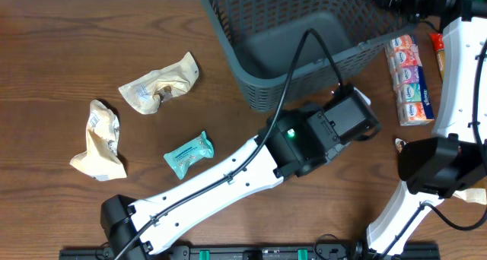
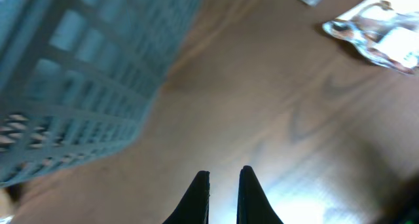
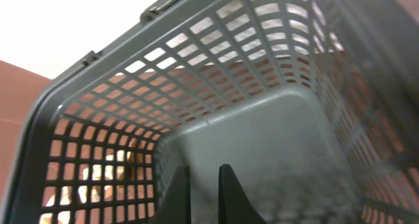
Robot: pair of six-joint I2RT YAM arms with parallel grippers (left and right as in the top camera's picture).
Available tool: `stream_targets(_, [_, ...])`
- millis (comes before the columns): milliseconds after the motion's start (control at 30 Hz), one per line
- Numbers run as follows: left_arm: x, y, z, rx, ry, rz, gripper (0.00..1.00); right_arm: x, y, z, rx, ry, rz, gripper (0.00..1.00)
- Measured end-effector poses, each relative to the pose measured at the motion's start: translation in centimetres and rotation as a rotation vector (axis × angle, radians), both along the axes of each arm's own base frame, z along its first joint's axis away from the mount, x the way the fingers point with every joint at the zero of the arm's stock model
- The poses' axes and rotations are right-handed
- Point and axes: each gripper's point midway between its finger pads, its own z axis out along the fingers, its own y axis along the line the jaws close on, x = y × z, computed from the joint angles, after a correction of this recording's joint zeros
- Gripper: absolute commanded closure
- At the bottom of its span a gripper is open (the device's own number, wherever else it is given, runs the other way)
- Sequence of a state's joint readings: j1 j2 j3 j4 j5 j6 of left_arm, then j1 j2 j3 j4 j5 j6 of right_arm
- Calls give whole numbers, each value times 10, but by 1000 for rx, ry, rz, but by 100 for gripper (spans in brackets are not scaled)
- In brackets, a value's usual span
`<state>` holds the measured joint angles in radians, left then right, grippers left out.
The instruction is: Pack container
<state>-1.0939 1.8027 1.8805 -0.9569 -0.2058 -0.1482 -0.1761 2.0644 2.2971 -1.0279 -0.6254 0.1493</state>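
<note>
Tools (image 2: 224, 175) (image 3: 204, 171): two, closed; container (image 1: 259, 85): one

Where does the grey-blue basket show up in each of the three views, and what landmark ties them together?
Overhead: the container sits at the top edge, right of centre.
Left wrist: the container's lattice side fills the upper left, blurred.
Right wrist: the container fills nearly the whole picture, seen looking into it.
Shared landmark: the brown wooden table, showing beside or through the lattice in every view.

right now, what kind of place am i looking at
Probably a robot lab workbench: a white robot arm over a wooden table, with a slotted grey basket and a teal snack packet laid out for packing.
</note>
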Motion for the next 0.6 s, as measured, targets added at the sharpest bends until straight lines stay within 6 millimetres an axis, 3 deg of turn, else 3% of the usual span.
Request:
stream_targets(267, [28, 24, -9, 42, -23, 88, 95, 0, -3, -11, -77, 37, -49, 99])
stream_targets(600, [31, 24, -12, 32, -13, 91, 94, -6, -3, -30, -235, 83, -55, 99])
